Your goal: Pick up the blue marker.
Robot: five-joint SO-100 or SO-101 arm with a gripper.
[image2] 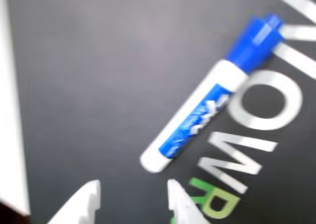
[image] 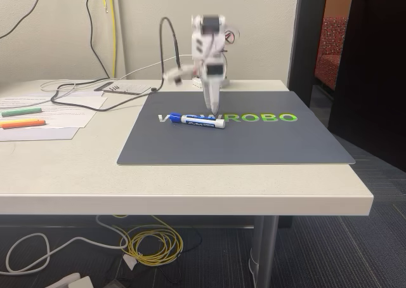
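The blue marker [image: 202, 121] lies flat on the dark grey mat [image: 254, 145], across the white and green lettering, with its blue cap to the left in the fixed view. In the wrist view the blue marker [image2: 207, 103] runs diagonally, cap at the upper right and white end near the lower middle. My white gripper [image: 212, 108] points down just behind and above the marker's right part. Its two fingertips [image2: 91, 192] stand apart at the bottom of the wrist view. The gripper [image2: 132, 197] is open, holds nothing, and sits just short of the marker's white end.
A green highlighter [image: 22, 111] and an orange highlighter [image: 22, 124] lie on papers [image: 63, 113] at the table's left. Black cables [image: 95, 88] trail across the back left. The table's front edge [image: 190, 205] is near the mat.
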